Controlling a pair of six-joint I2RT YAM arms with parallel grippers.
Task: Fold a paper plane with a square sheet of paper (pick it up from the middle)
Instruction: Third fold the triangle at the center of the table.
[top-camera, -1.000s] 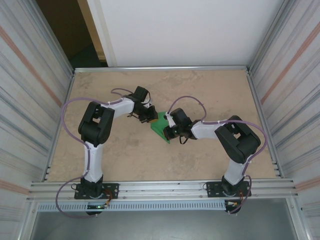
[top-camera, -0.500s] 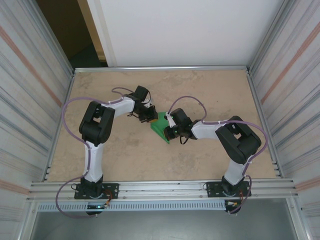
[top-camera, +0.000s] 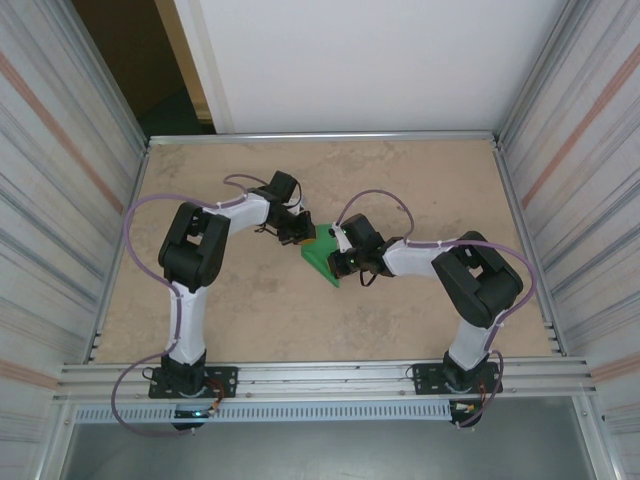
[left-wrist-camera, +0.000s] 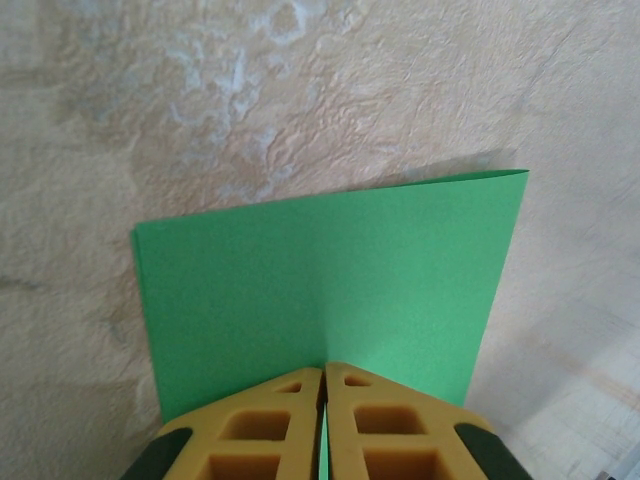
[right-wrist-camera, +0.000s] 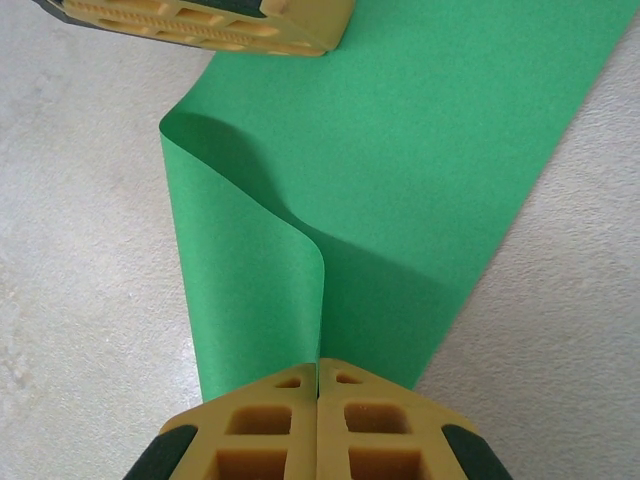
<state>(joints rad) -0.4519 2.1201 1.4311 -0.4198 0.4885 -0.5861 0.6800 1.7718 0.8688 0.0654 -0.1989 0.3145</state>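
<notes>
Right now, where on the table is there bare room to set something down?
Bare beige tabletop lies along the far rail, and in the near middle by the front rail. The centre is crowded: left hand and right hand both pinch the bright green sheet of paper there.

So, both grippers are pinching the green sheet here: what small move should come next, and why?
Probably the right gripper should draw its pinched edge lower and flatter to the table. It and the left gripper are both shut on the square sheet of paper, whose turned-over flap bulges in a soft curve, not yet creased.
</notes>
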